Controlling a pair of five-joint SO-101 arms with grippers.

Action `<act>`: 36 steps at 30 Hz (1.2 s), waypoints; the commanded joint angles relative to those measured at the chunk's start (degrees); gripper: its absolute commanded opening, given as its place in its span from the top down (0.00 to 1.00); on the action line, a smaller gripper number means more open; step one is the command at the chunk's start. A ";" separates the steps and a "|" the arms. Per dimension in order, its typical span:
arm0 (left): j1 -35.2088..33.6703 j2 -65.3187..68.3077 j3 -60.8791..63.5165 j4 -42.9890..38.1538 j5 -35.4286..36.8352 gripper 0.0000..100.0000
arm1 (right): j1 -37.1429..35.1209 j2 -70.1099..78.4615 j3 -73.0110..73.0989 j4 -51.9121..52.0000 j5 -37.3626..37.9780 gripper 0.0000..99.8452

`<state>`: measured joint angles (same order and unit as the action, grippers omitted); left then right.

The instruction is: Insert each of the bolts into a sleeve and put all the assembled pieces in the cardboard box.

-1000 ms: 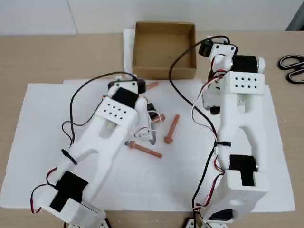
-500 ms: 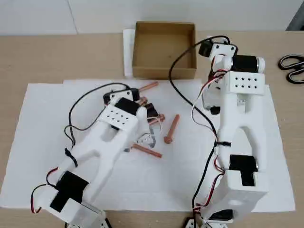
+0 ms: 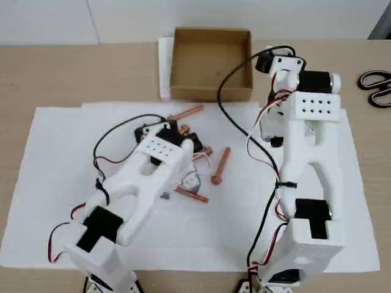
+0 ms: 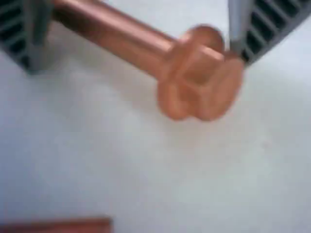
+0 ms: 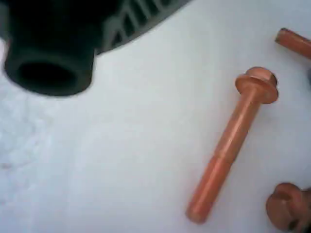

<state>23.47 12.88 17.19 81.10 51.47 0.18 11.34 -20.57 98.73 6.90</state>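
One bolt (image 4: pixel 194 92) lies on the white sheet (image 3: pixel 61 183) between the jaws of my left gripper (image 4: pixel 138 46), which stands wide open and has hold of nothing. The flanged head sits close against one finger and the shank runs toward the other. I judge the step in hand to be the pick-up. To do it well I would shift along the shank, away from the head, and close square across it, leaving the plain end free to enter a sleeve. A grip on the flange would likely let the bolt swivel. My right gripper (image 5: pixel 104 26) appears clamped on a black sleeve (image 5: pixel 47 68), held above the sheet with its bore showing. A second bolt (image 5: pixel 233 145) lies loose near it, well apart from the sleeve, and a third bolt (image 3: pixel 186 113) lies just before the box (image 3: pixel 211 93), which has no assembled piece in it. More bolts crowd under the left arm and could be nudged as the jaws close. A black cable (image 3: pixel 229 73) arcs across the box opening and may foul a drop. Scissors (image 3: pixel 376 85) lie far off at the table edge.
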 commanded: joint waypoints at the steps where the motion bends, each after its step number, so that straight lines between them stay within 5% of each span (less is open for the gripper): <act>1: -0.09 1.32 -1.80 -0.70 0.70 0.89 | 0.04 -3.12 -0.18 0.31 0.35 1.00; 5: -0.09 1.49 -2.59 -0.70 0.70 1.00 | 0.04 -3.12 -0.18 0.31 0.35 1.00; 11: -0.09 1.14 -2.77 -0.62 0.09 0.99 | 0.04 -3.12 -0.18 0.31 0.35 1.00; 19: -0.09 1.14 -6.99 2.81 -11.08 0.99 | -0.04 -3.12 -0.18 0.31 0.35 1.00; 27: -0.70 1.14 -20.97 19.08 -22.77 0.99 | -0.04 -3.12 -0.18 0.31 0.35 1.00; 36: -13.36 7.91 -20.70 12.48 -42.20 0.99 | -0.04 -3.03 -0.18 0.31 0.26 1.00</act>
<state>14.24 19.21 -1.80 95.78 16.13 0.09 11.34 -20.57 98.73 6.90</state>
